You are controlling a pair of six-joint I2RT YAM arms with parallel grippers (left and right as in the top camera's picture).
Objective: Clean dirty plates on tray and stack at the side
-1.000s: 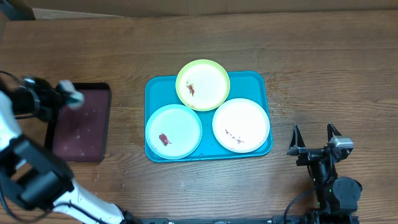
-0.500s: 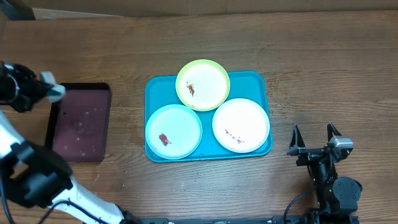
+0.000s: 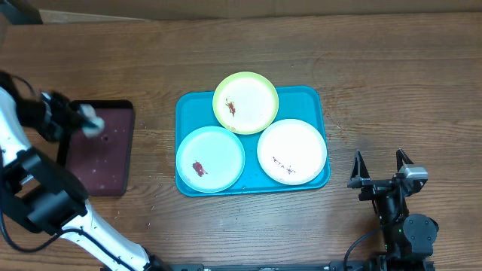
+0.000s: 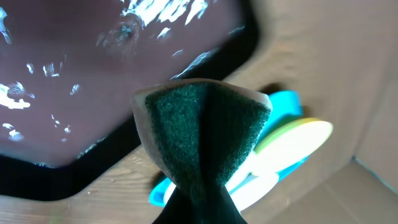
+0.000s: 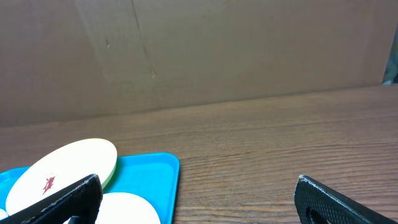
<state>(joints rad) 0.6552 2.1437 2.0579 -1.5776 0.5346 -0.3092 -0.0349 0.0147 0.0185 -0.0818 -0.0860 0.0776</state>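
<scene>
The turquoise tray [image 3: 305, 102] holds three plates: a yellow-green one [image 3: 245, 102] at the back, a mint-blue one [image 3: 210, 159] front left, a white one [image 3: 292, 151] front right. Each has small red-brown smears. My left gripper [image 3: 81, 120] hangs over the top left corner of the black tray, well left of the plates, shut on a sponge [image 3: 91, 121]. The left wrist view shows the sponge's green face [image 4: 202, 124] pinched at its middle. My right gripper [image 3: 380, 169] stands open and empty right of the tray, its fingers [image 5: 348, 202] wide apart.
A black tray with a wet maroon inside [image 3: 98, 150] lies left of the turquoise tray. Bare wooden table [image 3: 376, 68] surrounds both. A brown cardboard wall [image 5: 199, 50] stands behind the table.
My left gripper swung left off the black tray with the sponge, then came back right over its top left corner. The right arm and the plates have not moved.
</scene>
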